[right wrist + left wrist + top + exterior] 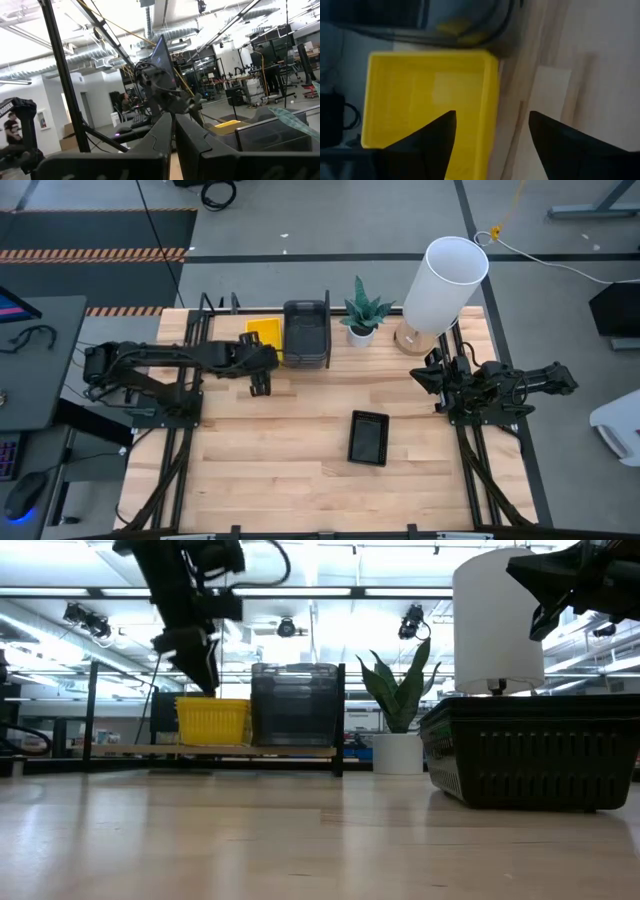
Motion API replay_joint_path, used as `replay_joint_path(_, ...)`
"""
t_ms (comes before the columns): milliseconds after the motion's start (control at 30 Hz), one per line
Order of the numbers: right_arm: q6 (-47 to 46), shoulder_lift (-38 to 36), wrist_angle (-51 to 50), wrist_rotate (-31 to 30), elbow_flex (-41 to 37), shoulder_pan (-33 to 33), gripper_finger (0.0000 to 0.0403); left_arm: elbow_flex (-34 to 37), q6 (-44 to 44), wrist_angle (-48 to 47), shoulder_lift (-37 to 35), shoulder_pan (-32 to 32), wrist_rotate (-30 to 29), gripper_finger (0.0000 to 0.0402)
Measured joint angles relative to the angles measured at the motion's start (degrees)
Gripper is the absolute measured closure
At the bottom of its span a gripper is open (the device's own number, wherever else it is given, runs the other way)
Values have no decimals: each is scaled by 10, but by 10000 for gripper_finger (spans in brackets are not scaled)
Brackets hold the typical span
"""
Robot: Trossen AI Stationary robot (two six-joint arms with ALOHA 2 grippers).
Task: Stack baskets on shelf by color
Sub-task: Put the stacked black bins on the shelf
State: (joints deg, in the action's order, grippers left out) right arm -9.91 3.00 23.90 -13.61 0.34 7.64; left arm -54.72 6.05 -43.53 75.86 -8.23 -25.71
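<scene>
While the shelf (300, 366) already carries a grey stack of baskets (306, 332) just beside the left hand (260, 387), a black basket (368, 437) waits on the tabletop (270, 470), well apart. Directly under that hand, fingers spread and empty, sits the yellow basket (427, 95). The right hand (432, 385) idles apart, pinched closed.

place: robotics lab | evidence: ceiling lights (330, 592), exposed pipes (148, 20), workbenches (240, 80)
</scene>
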Motion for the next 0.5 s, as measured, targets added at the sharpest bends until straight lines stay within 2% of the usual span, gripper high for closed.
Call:
replay_joint_path(167, 0, 0, 0, 0, 0, 0, 376, 0, -38, 57, -16, 58, -7, 152)
replay_joint_path(500, 0, 0, 0, 2, 0, 0, 376, 0, -86, 241, -16, 182, -4, 184)
